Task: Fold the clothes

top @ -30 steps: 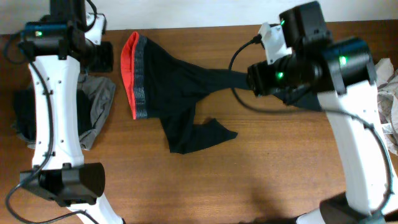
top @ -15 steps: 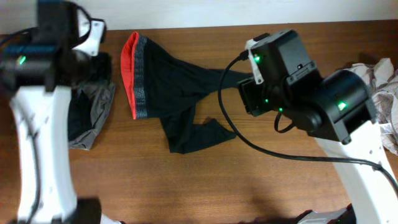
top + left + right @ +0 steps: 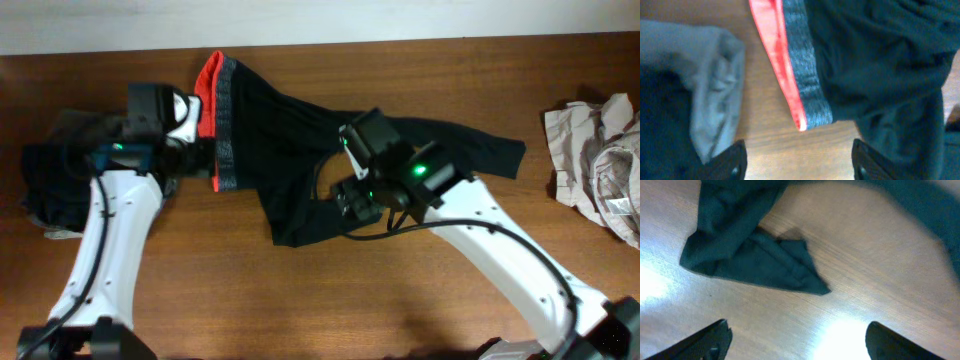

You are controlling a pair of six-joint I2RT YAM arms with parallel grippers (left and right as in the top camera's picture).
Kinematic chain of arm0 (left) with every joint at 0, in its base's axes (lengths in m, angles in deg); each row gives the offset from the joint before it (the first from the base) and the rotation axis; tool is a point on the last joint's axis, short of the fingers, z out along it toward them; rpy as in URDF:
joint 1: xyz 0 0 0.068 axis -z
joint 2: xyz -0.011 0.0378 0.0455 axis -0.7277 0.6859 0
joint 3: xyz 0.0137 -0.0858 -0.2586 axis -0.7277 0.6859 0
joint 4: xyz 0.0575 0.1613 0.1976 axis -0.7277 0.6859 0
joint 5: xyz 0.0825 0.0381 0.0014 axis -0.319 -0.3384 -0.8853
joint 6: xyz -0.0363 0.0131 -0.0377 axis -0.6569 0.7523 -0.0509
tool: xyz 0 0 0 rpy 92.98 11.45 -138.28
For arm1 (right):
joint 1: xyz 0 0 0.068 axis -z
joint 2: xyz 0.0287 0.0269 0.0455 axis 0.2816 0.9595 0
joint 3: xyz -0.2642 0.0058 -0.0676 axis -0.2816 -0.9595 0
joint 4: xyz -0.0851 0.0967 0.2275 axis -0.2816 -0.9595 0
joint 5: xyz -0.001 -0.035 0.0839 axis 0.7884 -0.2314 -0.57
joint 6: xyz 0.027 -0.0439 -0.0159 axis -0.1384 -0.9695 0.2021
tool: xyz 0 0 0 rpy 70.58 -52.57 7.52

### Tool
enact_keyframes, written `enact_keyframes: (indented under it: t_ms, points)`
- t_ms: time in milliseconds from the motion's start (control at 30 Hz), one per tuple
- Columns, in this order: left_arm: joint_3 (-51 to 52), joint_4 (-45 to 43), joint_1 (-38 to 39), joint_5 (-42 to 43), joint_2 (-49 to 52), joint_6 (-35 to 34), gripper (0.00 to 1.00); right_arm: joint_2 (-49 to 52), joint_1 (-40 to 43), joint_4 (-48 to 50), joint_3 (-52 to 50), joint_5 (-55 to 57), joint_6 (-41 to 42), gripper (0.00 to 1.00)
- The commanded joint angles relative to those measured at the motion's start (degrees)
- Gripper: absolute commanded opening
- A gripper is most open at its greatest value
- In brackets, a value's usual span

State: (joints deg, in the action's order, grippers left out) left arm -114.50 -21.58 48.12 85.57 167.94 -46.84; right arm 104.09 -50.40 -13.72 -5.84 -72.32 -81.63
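Left gripper [image 3: 799, 159] and right gripper [image 3: 795, 341] gape empty over crumpled black leggings [image 3: 285, 125] with heathered grey waistband [image 3: 807, 75].

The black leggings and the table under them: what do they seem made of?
The leggings: thin matte knit, probably stretchy synthetic; it drapes in soft folds. Their waistband: flecked grey knit, lined red-orange. The table: wood or wood-look laminate, with brown grain lines and a slight sheen that catches glare.

Table [image 3: 300, 300]: brown wood.
Leggings [image 3: 290, 140]: spread across the middle, waistband [image 3: 225, 125] near the far edge.
Pile [image 3: 48, 190]: dark and grey, left edge.
Heap [image 3: 600, 160]: pale, crumpled, right edge.
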Motion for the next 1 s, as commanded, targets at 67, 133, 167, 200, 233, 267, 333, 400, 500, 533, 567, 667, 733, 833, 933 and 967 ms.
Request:
enact_keyframes:
  t_ms: [67, 133, 167, 200, 233, 267, 333, 400, 500, 533, 567, 667, 733, 833, 933, 967]
  points:
    - [8.5, -10.4, -0.1, 6.9, -0.3, -0.2, 0.69, 1.5, 4.6, 8.3, -11.8, -9.3, -4.0, 0.95]
    - [10.3, -12.8, -0.1, 9.4, 0.4, -0.1, 0.69, 2.6, 5.8, 11.8, -14.8, -11.3, -6.4, 0.95]
    - [11.0, -13.6, -0.1, 9.9, 0.9, -0.2, 0.69, 3.3, 6.4, 13.3, -15.9, -11.7, -6.5, 0.96]
    - [11.4, -13.9, -0.1, 10.0, 1.5, -0.2, 0.69, 3.9, 6.9, 14.5, -16.7, -12.1, -6.7, 0.96]
    - [11.7, -14.0, -0.1, 10.0, 2.2, -0.1, 0.69, 4.7, 7.5, 15.8, -17.4, -12.6, -7.2, 0.96]
    - [11.8, -14.0, -0.1, 10.0, 3.0, -0.1, 0.68, 5.5, 8.0, 16.9, -17.9, -13.5, -8.5, 0.96]
    - [11.8, -14.3, -0.1, 10.1, 4.7, -0.2, 0.68, 7.3, 8.7, 18.5, -18.1, -15.0, -10.6, 0.96]
    - [11.8, -14.9, -0.1, 11.0, 6.9, -0.2, 0.67, 9.4, 8.9, 20.5, -18.1, -17.3, -13.7, 0.97]
    - [11.8, -15.3, -0.1, 13.5, 9.8, -0.1, 0.62, 12.4, 9.0, 22.9, -18.1, -17.9, -14.4, 0.97]
    - [11.8, -15.2, -0.1, 13.5, 10.5, -0.1, 0.62, 13.6, 9.0, 23.1, -18.1, -17.9, -14.4, 0.97]
    - [11.8, -15.2, -0.1, 13.5, 11.0, -0.1, 0.61, 14.7, 8.9, 23.2, -18.1, -18.1, -14.4, 0.96]
    - [11.8, -15.2, -0.1, 13.4, 11.5, -0.1, 0.61, 17.2, 8.9, 23.0, -18.1, -19.2, -14.4, 0.88]
    - [11.8, -15.3, -0.1, 13.4, 11.5, -0.1, 0.61, 18.0, 8.9, 22.8, -18.1, -19.8, -14.4, 0.80]
    - [11.8, -15.0, -0.1, 13.4, 11.5, -0.1, 0.61, 18.0, 8.9, 22.3, -18.1, -19.8, -13.3, 0.50]
    - [11.8, -15.0, -0.1, 13.4, 11.5, -0.1, 0.61, 17.5, 9.0, 20.5, -17.9, -19.5, -10.9, 0.14]
    - [11.8, -14.9, -0.1, 13.4, 11.5, -0.1, 0.61, 17.1, 9.1, 19.5, -17.7, -18.6, -9.9, 0.04]
